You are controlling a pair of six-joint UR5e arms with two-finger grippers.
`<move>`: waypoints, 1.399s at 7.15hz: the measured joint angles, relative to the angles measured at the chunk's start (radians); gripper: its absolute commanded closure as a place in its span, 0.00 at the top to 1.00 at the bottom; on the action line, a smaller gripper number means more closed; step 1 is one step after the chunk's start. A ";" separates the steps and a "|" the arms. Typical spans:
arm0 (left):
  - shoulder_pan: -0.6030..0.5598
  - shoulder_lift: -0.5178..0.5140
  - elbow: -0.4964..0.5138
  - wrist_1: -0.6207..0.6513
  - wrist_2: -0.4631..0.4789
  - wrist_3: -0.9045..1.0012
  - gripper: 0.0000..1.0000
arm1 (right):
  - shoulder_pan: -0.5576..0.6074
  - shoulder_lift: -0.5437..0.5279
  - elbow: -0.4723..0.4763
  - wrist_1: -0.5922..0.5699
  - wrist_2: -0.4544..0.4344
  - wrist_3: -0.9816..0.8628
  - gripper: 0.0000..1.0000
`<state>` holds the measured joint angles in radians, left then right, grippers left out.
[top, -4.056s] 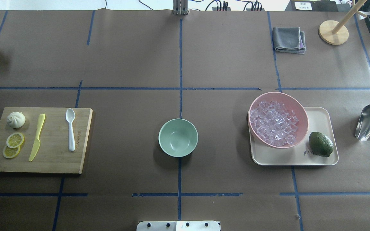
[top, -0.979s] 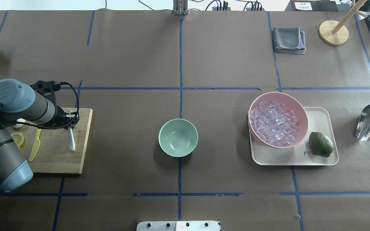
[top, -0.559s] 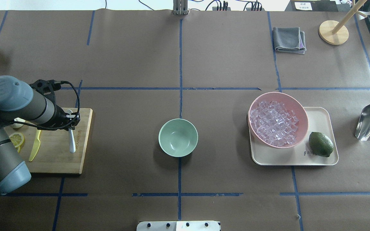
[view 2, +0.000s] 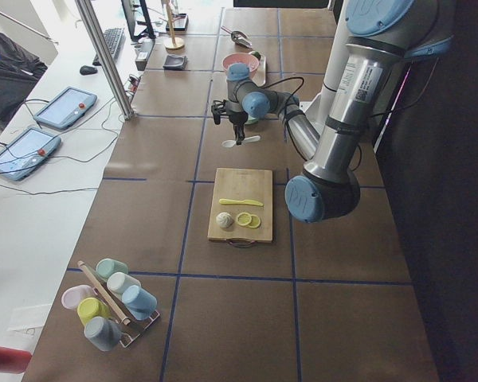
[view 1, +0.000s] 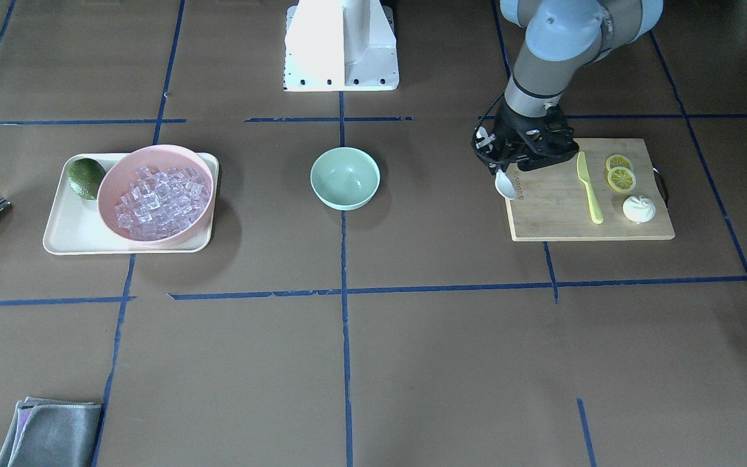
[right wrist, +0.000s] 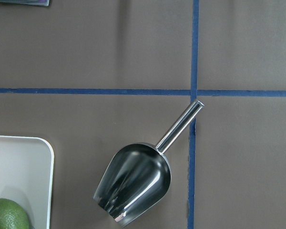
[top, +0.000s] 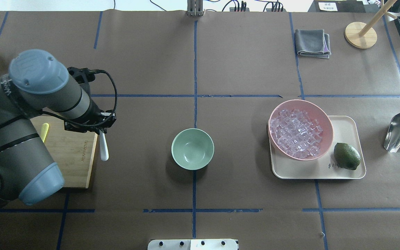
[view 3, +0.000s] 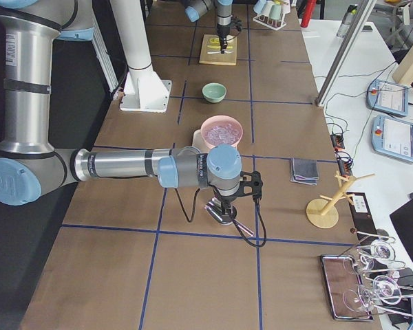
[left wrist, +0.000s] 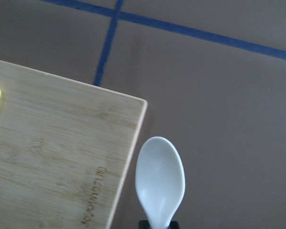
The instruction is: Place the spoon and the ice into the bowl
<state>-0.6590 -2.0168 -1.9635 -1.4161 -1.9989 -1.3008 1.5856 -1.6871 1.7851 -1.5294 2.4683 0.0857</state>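
Note:
My left gripper point(top: 98, 129) is shut on the white spoon point(top: 103, 148) and holds it level above the right edge of the cutting board point(top: 76, 156). The spoon's scoop point(view 1: 505, 185) sticks out past the fingers, and it fills the bottom of the left wrist view point(left wrist: 159, 179). The mint-green bowl point(top: 192, 149) stands empty at the table's middle, well to the right of the spoon. The ice point(top: 295, 133) is piled in the pink bowl point(top: 326, 121) on the right. My right gripper point(view 3: 224, 201) hovers over the metal scoop point(right wrist: 136, 183); I cannot tell whether it is open or shut.
A yellow-green knife point(view 1: 589, 188), lemon slices point(view 1: 620, 172) and a white bun point(view 1: 639, 208) lie on the board. A lime point(top: 346, 156) shares the cream tray point(top: 347, 126) with the pink bowl. A grey cloth point(top: 313, 42) and a wooden stand point(top: 360, 34) sit at the far right.
My left arm came in over the board, closed on the spoon, lifted it off and carried it right to the board's edge. The bowls and ice have not moved.

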 measured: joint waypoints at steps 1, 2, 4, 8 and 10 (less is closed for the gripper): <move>0.036 -0.088 0.030 0.028 0.000 -0.004 0.00 | -0.006 0.007 0.008 0.000 0.002 0.035 1.00; 0.074 -0.170 0.076 0.037 0.001 -0.007 0.00 | -0.019 0.011 0.024 0.000 0.002 0.068 1.00; 0.136 -0.315 0.189 0.035 0.006 -0.002 0.00 | -0.059 0.016 0.069 -0.001 0.001 0.151 1.00; 0.181 -0.447 0.412 -0.056 0.011 0.003 0.41 | -0.155 0.042 0.156 0.000 0.000 0.344 1.00; 0.182 -0.441 0.422 -0.064 0.011 0.003 1.00 | -0.174 0.048 0.170 0.000 0.002 0.362 1.00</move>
<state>-0.4771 -2.4573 -1.5415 -1.4803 -1.9883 -1.2978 1.4119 -1.6393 1.9554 -1.5294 2.4705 0.4476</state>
